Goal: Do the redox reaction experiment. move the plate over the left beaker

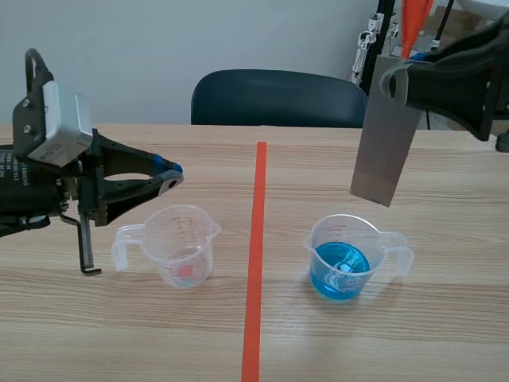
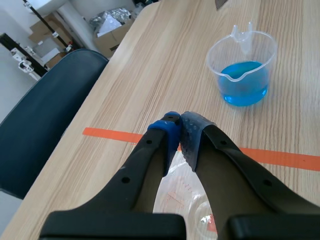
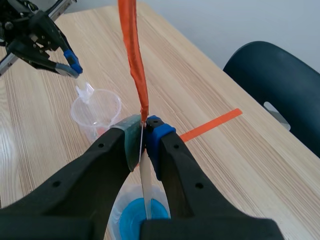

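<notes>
Hovering with fingers clenched on nothing, the left gripper (image 1: 170,174) hangs at 11 o'clock of the left beaker (image 1: 181,243), a clear cup holding a trace of red liquid. Across the orange tape line (image 1: 256,263), at its 3 o'clock, stands the right beaker (image 1: 346,256) of blue liquid. Above that, at 12 o'clock, the grey plate (image 1: 386,151) hangs nearly upright, clear of the rim, grasped at its top by the right gripper (image 3: 145,129).
</notes>
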You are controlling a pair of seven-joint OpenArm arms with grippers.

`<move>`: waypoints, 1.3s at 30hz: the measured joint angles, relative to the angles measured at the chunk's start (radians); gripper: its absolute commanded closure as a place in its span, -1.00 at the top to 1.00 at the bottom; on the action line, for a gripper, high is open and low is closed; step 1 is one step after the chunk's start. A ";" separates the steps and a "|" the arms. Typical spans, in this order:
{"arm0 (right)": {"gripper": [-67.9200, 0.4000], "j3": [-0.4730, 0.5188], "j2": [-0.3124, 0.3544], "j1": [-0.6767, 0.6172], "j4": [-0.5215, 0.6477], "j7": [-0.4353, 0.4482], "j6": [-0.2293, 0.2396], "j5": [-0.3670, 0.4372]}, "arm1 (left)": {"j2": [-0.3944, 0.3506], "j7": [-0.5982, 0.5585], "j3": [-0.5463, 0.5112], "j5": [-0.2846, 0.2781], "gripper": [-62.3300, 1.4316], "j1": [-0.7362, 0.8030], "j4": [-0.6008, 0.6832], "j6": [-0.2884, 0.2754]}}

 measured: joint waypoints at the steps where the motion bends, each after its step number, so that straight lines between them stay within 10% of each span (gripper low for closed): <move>1: -0.97 0.000 -0.011 0.000 0.000 0.001 0.004 -0.005 | -0.006 -0.013 -0.014 0.000 -0.87 0.021 -0.001 0.002; 24: -0.97 0.000 -0.341 0.208 0.000 -0.370 0.003 -0.016 | -0.012 -0.592 -0.082 -0.029 -0.87 0.360 -0.420 0.192; 39: -0.97 0.000 -0.611 0.275 0.000 -0.601 0.003 -0.111 | 0.150 -0.755 -0.082 -0.026 -0.86 0.376 -0.636 0.261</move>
